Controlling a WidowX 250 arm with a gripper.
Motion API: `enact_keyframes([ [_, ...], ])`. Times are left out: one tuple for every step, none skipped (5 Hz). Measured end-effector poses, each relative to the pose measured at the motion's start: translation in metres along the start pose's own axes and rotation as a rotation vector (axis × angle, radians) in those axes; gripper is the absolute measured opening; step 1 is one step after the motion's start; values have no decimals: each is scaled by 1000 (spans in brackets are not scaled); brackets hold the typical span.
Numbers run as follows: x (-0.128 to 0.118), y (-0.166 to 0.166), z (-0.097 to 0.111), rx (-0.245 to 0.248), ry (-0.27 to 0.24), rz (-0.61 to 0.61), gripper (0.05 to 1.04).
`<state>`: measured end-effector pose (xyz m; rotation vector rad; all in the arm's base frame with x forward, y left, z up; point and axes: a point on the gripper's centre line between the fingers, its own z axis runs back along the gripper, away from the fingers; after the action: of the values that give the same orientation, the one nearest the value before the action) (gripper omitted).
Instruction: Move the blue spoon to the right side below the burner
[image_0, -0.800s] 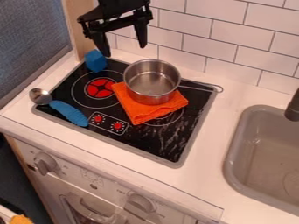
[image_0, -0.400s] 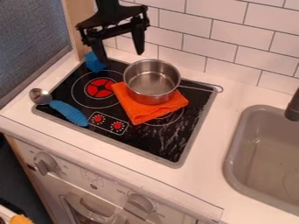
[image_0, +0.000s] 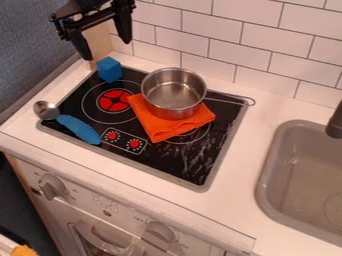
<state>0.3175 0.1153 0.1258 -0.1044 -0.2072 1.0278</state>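
Below the end effector (image_0: 107, 49): blue cube | spread wide, nothing held | blue spoon likely light, stiff; ridged handle (image_0: 81, 131) should resist slipping; pinch mid-handle

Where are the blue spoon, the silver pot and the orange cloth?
Blue spoon (image_0: 79, 129): camera view, on its blue handle.
Silver pot (image_0: 175, 111): camera view, on its outer side wall.
Orange cloth (image_0: 162, 131): camera view, on its front part, below the pot.
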Motion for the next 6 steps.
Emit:
enact_keyframes([
  [8, 30, -10, 71, -39, 106, 1001],
  [2, 51, -31, 105, -71, 135, 1001],
  [3, 77, -57, 149, -50, 186, 1001],
  [1, 82, -74, 160, -16, 198, 1001],
  [-1, 85, -87, 179, 5, 208, 1001],
  [-3, 86, -100, 175, 21, 219, 941],
])
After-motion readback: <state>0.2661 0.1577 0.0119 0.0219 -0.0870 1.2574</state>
